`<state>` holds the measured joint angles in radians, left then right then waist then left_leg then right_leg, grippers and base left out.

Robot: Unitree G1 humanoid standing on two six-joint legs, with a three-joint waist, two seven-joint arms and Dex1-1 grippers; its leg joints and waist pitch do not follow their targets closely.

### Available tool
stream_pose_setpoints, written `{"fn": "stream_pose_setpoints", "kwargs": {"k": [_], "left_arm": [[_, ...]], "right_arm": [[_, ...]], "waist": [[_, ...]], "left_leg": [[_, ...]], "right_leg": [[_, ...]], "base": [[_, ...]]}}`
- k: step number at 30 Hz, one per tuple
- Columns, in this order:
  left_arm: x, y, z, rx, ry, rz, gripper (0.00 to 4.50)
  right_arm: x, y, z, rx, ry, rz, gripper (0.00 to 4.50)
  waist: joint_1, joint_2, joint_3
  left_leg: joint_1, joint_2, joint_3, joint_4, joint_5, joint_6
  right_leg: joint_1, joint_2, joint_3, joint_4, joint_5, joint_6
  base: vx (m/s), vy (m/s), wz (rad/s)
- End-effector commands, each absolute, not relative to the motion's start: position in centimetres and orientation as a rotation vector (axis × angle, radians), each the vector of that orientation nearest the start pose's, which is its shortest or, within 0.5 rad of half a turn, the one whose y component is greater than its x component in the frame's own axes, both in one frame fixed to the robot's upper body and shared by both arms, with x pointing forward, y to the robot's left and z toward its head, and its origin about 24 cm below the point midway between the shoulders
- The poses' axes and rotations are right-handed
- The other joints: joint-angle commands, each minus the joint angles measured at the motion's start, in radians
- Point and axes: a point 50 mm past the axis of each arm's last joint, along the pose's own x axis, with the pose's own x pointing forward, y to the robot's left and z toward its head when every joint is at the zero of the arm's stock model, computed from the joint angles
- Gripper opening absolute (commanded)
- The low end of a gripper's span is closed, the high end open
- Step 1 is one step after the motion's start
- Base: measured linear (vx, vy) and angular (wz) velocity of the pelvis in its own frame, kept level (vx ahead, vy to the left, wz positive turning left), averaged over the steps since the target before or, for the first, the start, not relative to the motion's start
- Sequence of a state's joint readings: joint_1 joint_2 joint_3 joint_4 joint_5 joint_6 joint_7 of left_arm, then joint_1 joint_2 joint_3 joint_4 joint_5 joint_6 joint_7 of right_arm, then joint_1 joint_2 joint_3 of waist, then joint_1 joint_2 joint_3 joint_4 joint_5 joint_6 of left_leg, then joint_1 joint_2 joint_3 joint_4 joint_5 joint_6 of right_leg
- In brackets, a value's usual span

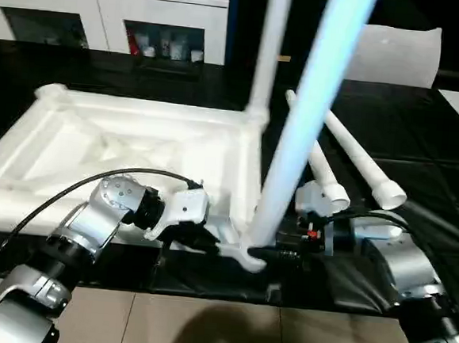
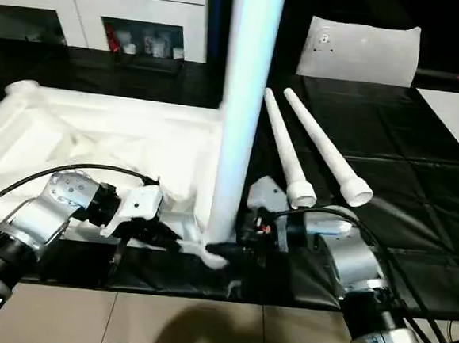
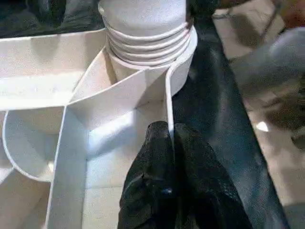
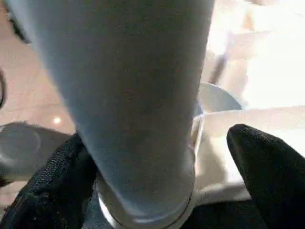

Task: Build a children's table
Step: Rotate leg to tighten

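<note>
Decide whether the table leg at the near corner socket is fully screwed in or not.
Not fully. The leg stands upright in the corner socket, but the left wrist view shows several thread rings still exposed above the socket rim.

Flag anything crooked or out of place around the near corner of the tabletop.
The leg at the near corner socket leans in the left eye view, while the far leg stands upright. Its threads show above the socket rim, so it isn't fully seated. Two legs lie loose on the black mat.
</note>
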<state>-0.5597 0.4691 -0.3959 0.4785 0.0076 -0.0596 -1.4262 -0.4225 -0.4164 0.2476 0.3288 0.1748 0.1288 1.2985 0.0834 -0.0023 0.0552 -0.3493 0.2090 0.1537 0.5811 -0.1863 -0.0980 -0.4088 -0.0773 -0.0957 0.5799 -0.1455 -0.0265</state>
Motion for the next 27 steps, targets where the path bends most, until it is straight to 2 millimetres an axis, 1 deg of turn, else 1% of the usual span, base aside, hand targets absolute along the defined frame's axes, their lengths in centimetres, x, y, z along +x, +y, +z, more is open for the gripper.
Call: {"fn": "stream_pose_setpoints", "kwargs": {"k": [1,3,6,7,8,10,11,13,15,16,17,20,22,23,24,27], "left_arm": [[29.2,13.1,5.9,0.655,0.431,-1.722,0.00],[29.3,13.1,5.9,0.663,0.430,-1.723,0.00],[29.5,13.1,6.0,0.671,0.428,-1.722,0.00],[29.5,13.1,6.0,0.672,0.428,-1.721,0.00],[29.5,13.1,6.0,0.672,0.428,-1.721,0.00],[29.6,13.2,6.0,0.675,0.428,-1.724,0.00],[29.6,13.2,6.0,0.676,0.428,-1.726,0.00],[29.6,13.3,6.0,0.676,0.428,-1.728,0.00],[29.6,13.4,5.9,0.678,0.430,-1.727,0.00],[29.7,13.5,5.9,0.680,0.431,-1.727,0.00],[29.7,13.5,5.9,0.680,0.431,-1.727,0.00],[29.7,13.6,5.9,0.678,0.433,-1.722,0.00],[29.7,13.7,5.8,0.677,0.434,-1.718,0.00],[29.7,13.7,5.8,0.674,0.434,-1.714,0.00],[29.8,13.8,5.8,0.672,0.435,-1.711,0.00],[29.7,13.9,5.7,0.635,0.428,-1.680,0.00]], "right_arm": [[28.6,-13.7,6.3,-0.255,0.303,1.476,4.45],[28.4,-13.5,6.2,-0.253,0.312,1.505,4.19],[28.1,-13.4,5.9,-0.250,0.325,1.533,4.08],[28.1,-13.3,5.9,-0.249,0.327,1.537,3.81],[28.0,-13.3,5.8,-0.246,0.330,1.544,3.81],[27.8,-13.3,5.7,-0.244,0.337,1.559,3.63],[27.8,-13.2,5.6,-0.244,0.340,1.567,3.63],[27.7,-13.2,5.6,-0.244,0.341,1.571,3.35],[27.7,-13.2,5.5,-0.238,0.341,1.572,3.29],[27.7,-13.2,5.5,-0.233,0.345,1.576,3.19],[27.7,-13.2,5.5,-0.233,0.345,1.576,2.97],[27.5,-13.0,5.3,-0.225,0.351,1.583,2.87],[27.4,-12.9,5.2,-0.217,0.353,1.586,2.72],[27.4,-12.9,5.2,-0.214,0.355,1.588,2.70],[27.3,-12.8,5.1,-0.212,0.356,1.589,2.69],[26.9,-12.5,4.9,-0.190,0.353,1.595,2.64]], "waist": [[-0.004,-0.004,-0.071],[0.002,-0.004,-0.072],[0.003,-0.006,-0.072],[0.004,-0.006,-0.072],[0.004,-0.007,-0.071],[0.003,-0.007,-0.069],[0.003,-0.006,-0.068],[0.002,-0.007,-0.067],[0.003,-0.007,-0.067],[0.003,-0.005,-0.067],[0.003,-0.006,-0.067],[0.003,-0.005,-0.067],[0.003,-0.006,-0.067],[0.003,-0.006,-0.067],[0.004,-0.003,-0.066],[0.003,-0.004,-0.066]], "left_leg": [[0.001,0.021,0.013,-0.063,-0.188,0.063],[0.001,0.020,0.014,-0.062,-0.185,0.062],[-0.001,0.019,0.014,-0.062,-0.180,0.060],[-0.001,0.019,0.014,-0.062,-0.180,0.060],[-0.002,0.018,0.015,-0.062,-0.183,0.059],[-0.002,0.017,0.014,-0.062,-0.198,0.056],[-0.002,0.018,0.013,-0.062,-0.201,0.056],[-0.001,0.017,0.013,-0.062,-0.211,0.052],[0.000,0.017,0.013,-0.063,-0.212,0.052],[0.001,0.018,0.013,-0.063,-0.213,0.053],[0.001,0.018,0.013,-0.063,-0.214,0.052],[0.000,0.018,0.012,-0.063,-0.211,0.054],[-0.001,0.018,0.013,-0.063,-0.212,0.054],[0.000,0.018,0.013,-0.063,-0.212,0.053],[-0.001,0.018,0.012,-0.063,-0.214,0.053],[0.000,0.018,0.013,-0.063,-0.220,0.052]], "right_leg": [[0.061,-0.058,0.048,-0.059,-0.309,-0.179],[0.062,-0.058,0.048,-0.057,-0.304,-0.179],[0.063,-0.058,0.048,-0.057,-0.305,-0.175],[0.063,-0.058,0.048,-0.057,-0.307,-0.174],[0.063,-0.058,0.047,-0.060,-0.321,-0.169],[0.062,-0.058,0.046,-0.063,-0.362,-0.156],[0.061,-0.059,0.046,-0.064,-0.367,-0.154],[0.060,-0.059,0.046,-0.068,-0.393,-0.143],[0.059,-0.059,0.046,-0.068,-0.398,-0.141],[0.057,-0.058,0.046,-0.068,-0.393,-0.144],[0.057,-0.057,0.046,-0.068,-0.391,-0.144],[0.059,-0.058,0.046,-0.066,-0.378,-0.148],[0.059,-0.058,0.046,-0.066,-0.381,-0.148],[0.059,-0.058,0.045,-0.066,-0.383,-0.147],[0.058,-0.058,0.045,-0.067,-0.387,-0.146],[0.058,-0.057,0.046,-0.068,-0.387,-0.146]], "base": [[0.000,0.000,0.00],[0.000,0.000,0.00],[0.000,0.000,0.00],[0.000,0.000,0.00],[0.000,0.000,0.00],[0.000,0.000,0.00],[0.000,0.000,0.00],[0.000,0.000,0.00],[0.000,0.000,0.00],[0.000,0.000,0.00],[0.000,0.000,0.00],[0.000,0.000,0.00],[0.000,0.000,0.00],[0.000,0.000,0.00],[0.000,0.000,0.00],[0.000,0.000,0.00]]}}
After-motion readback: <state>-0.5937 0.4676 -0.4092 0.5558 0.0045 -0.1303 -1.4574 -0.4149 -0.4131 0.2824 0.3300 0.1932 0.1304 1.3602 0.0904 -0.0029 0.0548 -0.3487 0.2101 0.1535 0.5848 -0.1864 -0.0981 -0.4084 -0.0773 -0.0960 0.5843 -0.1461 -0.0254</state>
